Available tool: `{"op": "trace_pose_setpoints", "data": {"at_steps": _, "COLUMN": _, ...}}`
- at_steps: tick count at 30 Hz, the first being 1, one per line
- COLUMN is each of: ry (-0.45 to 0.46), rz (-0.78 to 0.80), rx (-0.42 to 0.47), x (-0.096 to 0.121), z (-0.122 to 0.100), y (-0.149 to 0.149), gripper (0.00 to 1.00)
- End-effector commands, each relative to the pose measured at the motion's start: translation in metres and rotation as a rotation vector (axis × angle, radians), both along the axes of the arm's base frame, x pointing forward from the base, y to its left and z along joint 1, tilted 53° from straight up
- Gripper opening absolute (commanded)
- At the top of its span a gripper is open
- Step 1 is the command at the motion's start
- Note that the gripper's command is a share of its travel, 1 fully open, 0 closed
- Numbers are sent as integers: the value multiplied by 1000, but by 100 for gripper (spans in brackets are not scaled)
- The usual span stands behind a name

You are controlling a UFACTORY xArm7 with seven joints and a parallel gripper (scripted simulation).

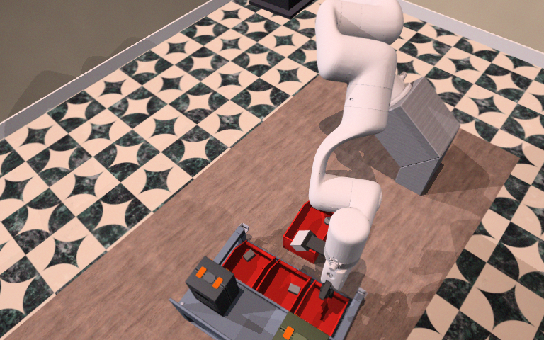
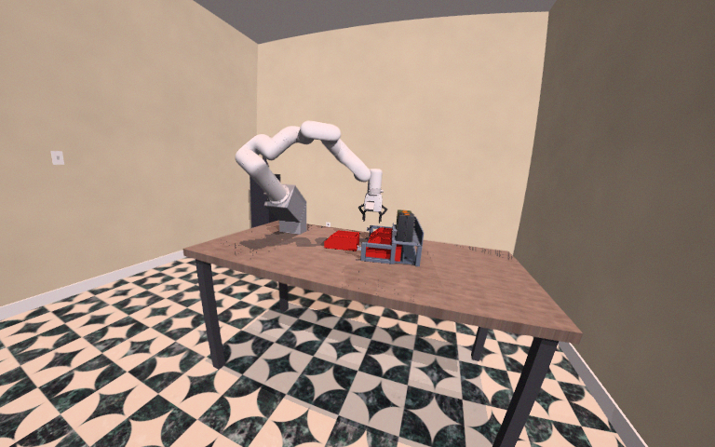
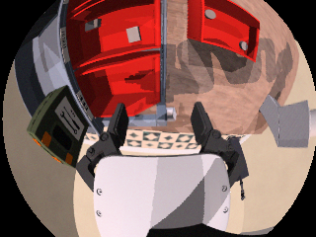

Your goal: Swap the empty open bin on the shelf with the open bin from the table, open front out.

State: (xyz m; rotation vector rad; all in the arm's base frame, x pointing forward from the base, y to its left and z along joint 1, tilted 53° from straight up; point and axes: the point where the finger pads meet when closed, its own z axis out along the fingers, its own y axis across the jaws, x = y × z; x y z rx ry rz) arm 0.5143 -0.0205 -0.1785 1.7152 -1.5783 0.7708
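Worktop (image 2: 453, 284): brown wood.

Shelf (image 1: 242, 231): grey frame holding three red bins in a row. Left bin (image 1: 240, 266) and middle bin (image 1: 280, 280) each hold a grey part. Right bin (image 1: 334, 310) shows no part.

Fourth red bin (image 1: 307, 224): on the worktop just beside the shelf, parts inside.

End effector (image 2: 372, 211): released, fingers spread wide, grasping nothing, above the right bin.

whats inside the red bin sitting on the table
The red bin on the table holds two small round grey parts. The arm covers the bin's right side, so anything else there cannot be seen from above.
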Motion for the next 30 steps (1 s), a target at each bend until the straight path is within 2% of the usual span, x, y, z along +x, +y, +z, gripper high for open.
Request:
{"op": "trace_pose_setpoints", "data": {"at_steps": 1, "ry": -3, "rz": 4, "rx": 3, "x": 2, "z": 1, "y": 3, "gripper": 95}}
{"op": "trace_pose_setpoints", "data": {"at_steps": 30, "ry": -3, "rz": 4, "rx": 3, "x": 2, "z": -11, "y": -12, "gripper": 95}}
